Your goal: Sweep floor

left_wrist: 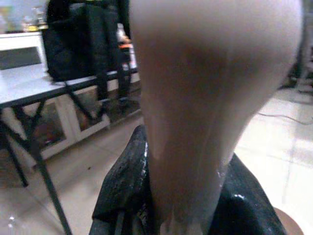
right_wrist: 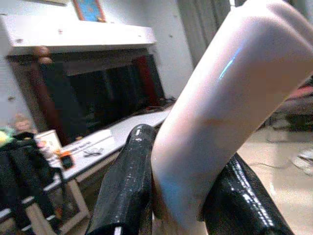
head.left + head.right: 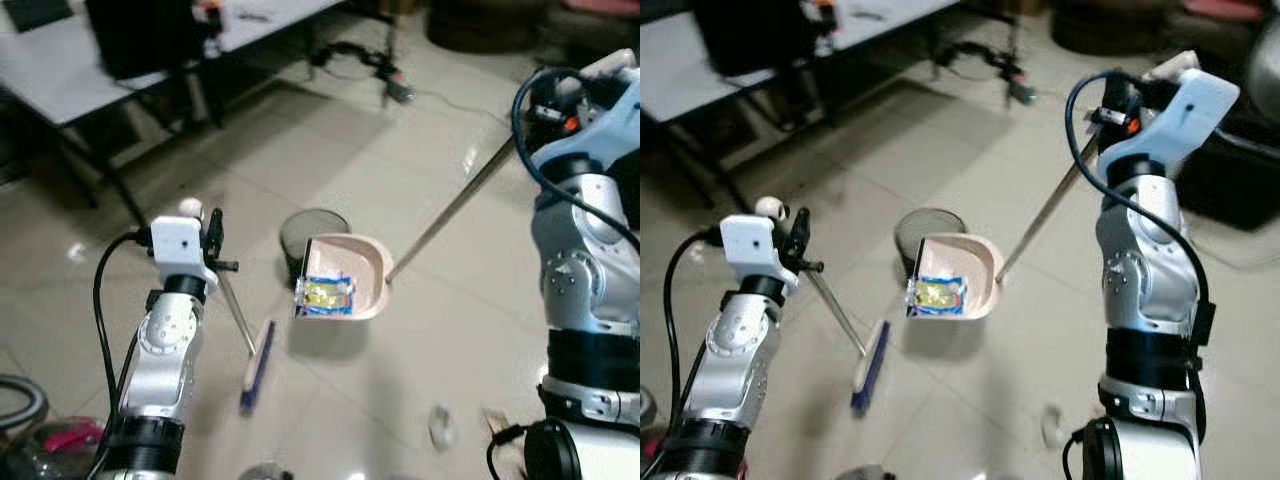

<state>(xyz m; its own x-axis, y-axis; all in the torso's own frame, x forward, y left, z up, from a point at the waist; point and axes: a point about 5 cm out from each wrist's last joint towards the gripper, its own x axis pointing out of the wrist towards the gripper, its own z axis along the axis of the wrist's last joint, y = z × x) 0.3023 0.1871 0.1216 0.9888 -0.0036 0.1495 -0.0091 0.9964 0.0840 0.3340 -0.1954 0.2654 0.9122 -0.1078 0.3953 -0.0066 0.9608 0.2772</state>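
floor [image 3: 400,160]: pale glossy tiles with light reflections | white table [image 3: 60,70]: on thin dark legs, at far left edge of floor | black backpack [image 1: 83,39]: on the table | cables [image 3: 360,60]: on floor right of the table | dark cabinet [image 2: 98,98]: behind the table, under white shelf [image 2: 73,34]

You're looking at a home living room. A glossy tiled floor [image 3: 400,160] runs to a white desk [image 3: 60,70]. A dark TV [image 2: 98,98] sits under a wall shelf [image 2: 73,34].
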